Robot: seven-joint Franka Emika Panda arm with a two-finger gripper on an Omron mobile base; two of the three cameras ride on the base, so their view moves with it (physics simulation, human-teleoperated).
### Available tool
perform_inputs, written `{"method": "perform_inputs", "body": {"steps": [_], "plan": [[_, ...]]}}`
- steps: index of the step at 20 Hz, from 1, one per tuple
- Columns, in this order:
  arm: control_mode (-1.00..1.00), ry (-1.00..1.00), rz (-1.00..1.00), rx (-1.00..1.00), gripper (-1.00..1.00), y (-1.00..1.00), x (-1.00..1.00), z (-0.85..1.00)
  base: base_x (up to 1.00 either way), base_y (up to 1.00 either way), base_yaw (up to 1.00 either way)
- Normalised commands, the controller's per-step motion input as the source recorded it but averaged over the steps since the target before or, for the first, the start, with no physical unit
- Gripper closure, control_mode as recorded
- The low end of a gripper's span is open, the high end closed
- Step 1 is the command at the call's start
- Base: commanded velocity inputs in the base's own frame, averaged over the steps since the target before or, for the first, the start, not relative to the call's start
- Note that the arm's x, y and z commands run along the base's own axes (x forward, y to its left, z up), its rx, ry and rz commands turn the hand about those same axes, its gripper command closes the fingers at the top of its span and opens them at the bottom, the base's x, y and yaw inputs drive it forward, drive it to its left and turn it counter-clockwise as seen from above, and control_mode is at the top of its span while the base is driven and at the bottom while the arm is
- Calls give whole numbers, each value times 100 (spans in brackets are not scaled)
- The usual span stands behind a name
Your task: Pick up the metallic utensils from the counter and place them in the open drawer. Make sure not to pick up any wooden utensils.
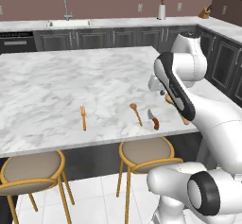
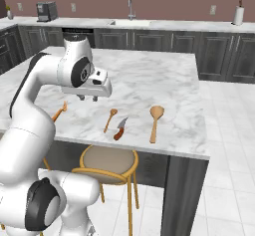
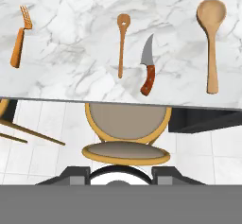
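A knife point(image 3: 148, 66) with a silver blade and a brown handle, the one metallic utensil I see, lies on the white marble counter point(image 3: 71, 72) near its front edge; it also shows as the knife point(image 2: 121, 128) and the knife point(image 1: 153, 119). Left of it lie a small wooden spoon point(image 3: 122, 43) and a wooden fork point(image 3: 19, 42). Right of it lies a large wooden spoon point(image 3: 211, 38). My gripper point(image 2: 88, 98) hangs above the counter's front edge, left of the knife and well clear of it, open and empty. A dark grey box point(image 3: 203, 120) under the edge is part of the counter's base.
A round stool point(image 3: 126, 124) with orange legs stands below the counter edge under my gripper, and a second stool point(image 1: 30, 168) stands further left. My own arm point(image 1: 179, 95) covers part of the large spoon in the left base view. Back cabinets and a sink point(image 2: 130, 16) are far off.
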Motion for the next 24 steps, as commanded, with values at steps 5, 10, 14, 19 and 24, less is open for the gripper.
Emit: {"method": "perform_inputs", "body": {"steps": [5,10,14,19,24], "plan": [[-100,0,-2,0,-100,4,0,-6,0,0,0],[-100,17,0,-3,-100,-6,10,-63,0,0,0],[-100,9,0,-7,-100,-2,33,-89,0,0,0],[-100,0,0,0,-100,0,33,-64,0,0,0],[-100,0,0,1,-100,-12,60,-34,0,0,0]]}}
